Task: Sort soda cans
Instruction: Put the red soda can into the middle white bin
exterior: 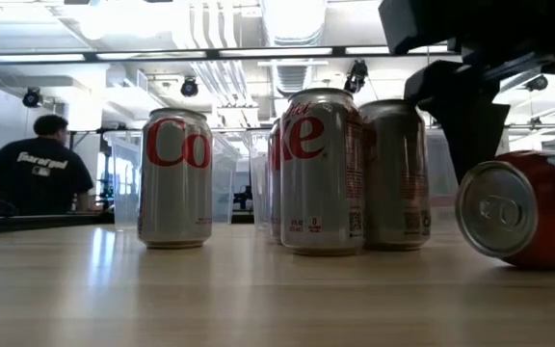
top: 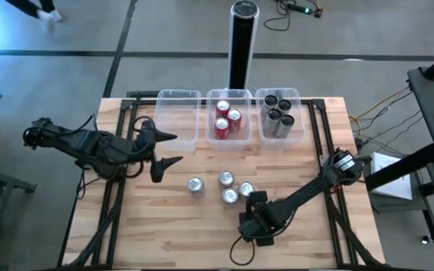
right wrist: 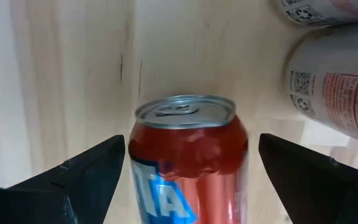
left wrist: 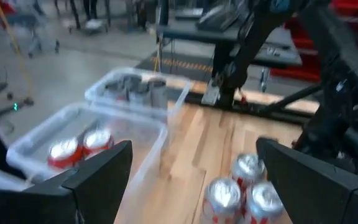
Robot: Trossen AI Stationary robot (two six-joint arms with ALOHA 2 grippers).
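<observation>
Wooden table (top: pixel 164 226), right tool (top: pixel 256 218) hiding fallen red can (right wrist: pixel 188 162)

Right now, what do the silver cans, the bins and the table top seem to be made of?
The silver cans look like thin aluminium with a printed satin skin: their sides shine softly. The bins seem clear, glossy plastic, since the table shows through them. The table top looks like pale wooden planks, probably varnished, with visible grain.

floor (top: pixel 66 30): grey, dark seams | counter (top: pixel 179 233): pale wood planks | ceiling lights (exterior: pixel 287 19): bright | person (exterior: pixel 39 173): black shirt, back turned
</observation>
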